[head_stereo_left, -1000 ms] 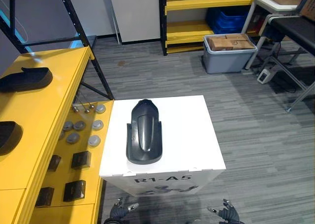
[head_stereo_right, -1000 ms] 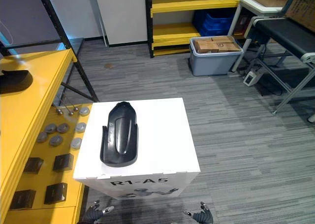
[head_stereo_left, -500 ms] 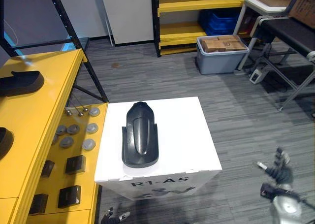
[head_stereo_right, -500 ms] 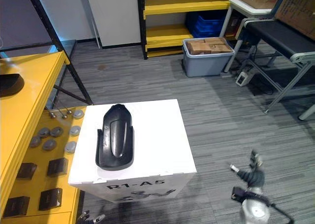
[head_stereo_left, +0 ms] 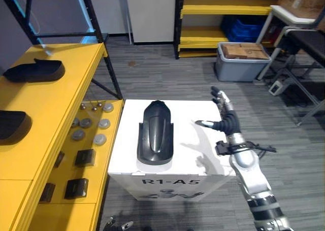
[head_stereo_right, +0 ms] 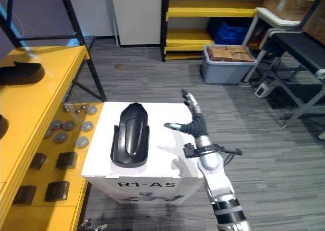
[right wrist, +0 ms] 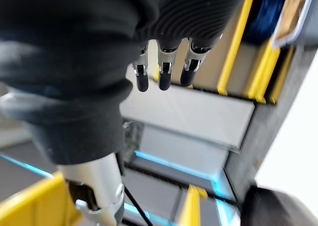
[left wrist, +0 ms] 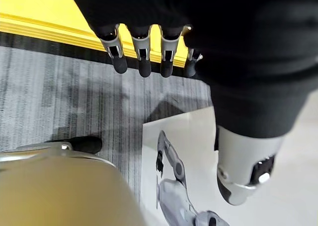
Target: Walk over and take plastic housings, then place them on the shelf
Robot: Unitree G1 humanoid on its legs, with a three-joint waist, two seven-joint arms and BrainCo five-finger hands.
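Observation:
A black plastic housing (head_stereo_left: 155, 132) lies lengthwise on top of a white box (head_stereo_left: 198, 152). My right hand (head_stereo_left: 228, 123) is raised over the box's right edge, open. Its fingers are straight and the thumb points toward the housing, a short gap away. In its wrist view the fingers (right wrist: 164, 69) are straight with nothing in them. My left hand (head_stereo_left: 118, 224) hangs low by the box's front left corner. Its fingers (left wrist: 144, 57) are straight and empty above the floor. Two more black housings (head_stereo_left: 33, 71) (head_stereo_left: 11, 125) lie on the yellow shelf (head_stereo_left: 61, 104) at the left.
A lower yellow shelf level beside the box carries grey discs (head_stereo_left: 86, 129) and small black blocks (head_stereo_left: 84, 157). A grey bin of cardboard boxes (head_stereo_left: 241, 61) stands on the floor behind. A yellow rack (head_stereo_left: 223, 10) is at the back and a black-framed table (head_stereo_left: 304, 43) at the right.
My right hand has risen from low beside the box to above its right edge. The whole picture has shifted as the camera moved. The housing stays put on the box.

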